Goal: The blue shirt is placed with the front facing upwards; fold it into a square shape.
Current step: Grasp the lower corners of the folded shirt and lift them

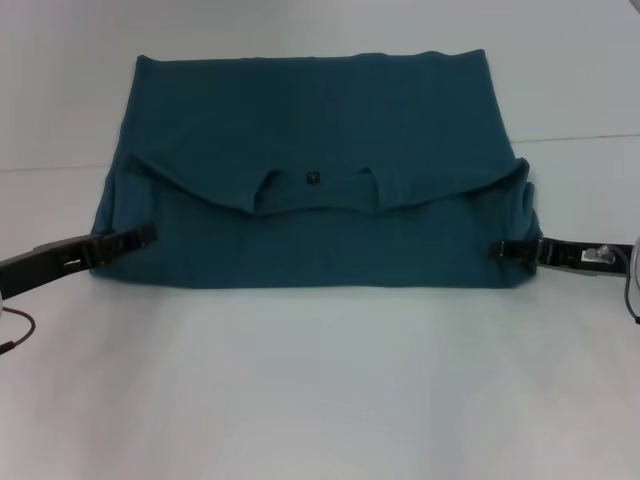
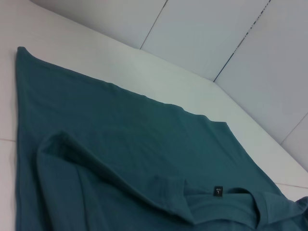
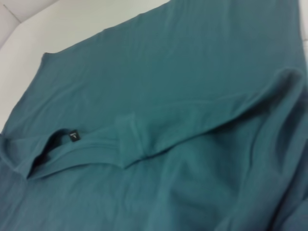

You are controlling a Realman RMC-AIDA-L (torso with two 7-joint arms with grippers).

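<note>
Scene: a large dark teal-blue cotton T-shirt lies flat on a white bench, spread between the robot's two grippers.

Shirt: its collar end is turned over onto the body, so the neck opening and a small dark neck label sit midway between the two sets of fingers. No print shows on the cloth that faces up.

Left gripper: low over the bench, its black fingers reach the shirt's left side edge near the front hem. Whether they pinch cloth or rest beside it cannot be told.

Right gripper: mirrors it at the shirt's right side edge, tips just at the cloth. The state of its fingers likewise cannot be told.

Wrist views: both show only the folded cloth and label, not the arms' own fingers.

Step in hand: a first lengthwise fold appears laid; the arms look placed to take the side edges for the next fold.

Next move: it calls for a sure hold on both layers at each edge, then an even, matched carry so the piece comes out square rather than skewed.
</note>
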